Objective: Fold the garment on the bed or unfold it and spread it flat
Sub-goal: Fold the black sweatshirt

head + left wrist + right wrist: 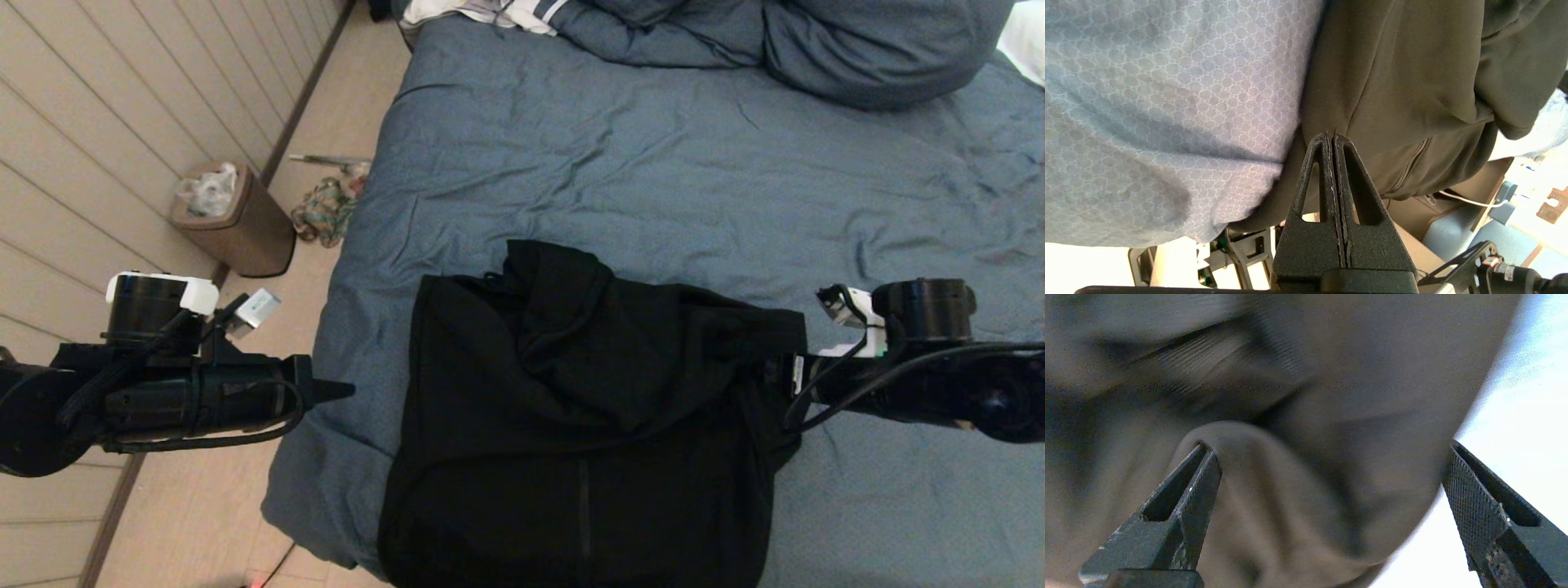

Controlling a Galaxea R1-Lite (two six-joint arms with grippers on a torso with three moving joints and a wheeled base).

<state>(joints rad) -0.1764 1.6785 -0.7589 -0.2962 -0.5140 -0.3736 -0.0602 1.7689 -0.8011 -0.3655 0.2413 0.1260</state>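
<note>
Right claw (1331,473) gapes at garment's (571,425) edge; left claw (347,391), closed, stands apart.

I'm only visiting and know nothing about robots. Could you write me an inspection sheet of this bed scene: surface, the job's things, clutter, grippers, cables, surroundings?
Surface: bed, wrinkled blue duvet.
Job's things: black garment, partly folded at the bed's near edge.
Clutter: white striped cloth at the head end.
Grippers: left gripper shut, empty, beside the garment's left edge; right gripper open, fabric between its fingers.
Cables: black cable on the right arm.
Surroundings: brown bin, multicoloured rag on the floor.
</note>
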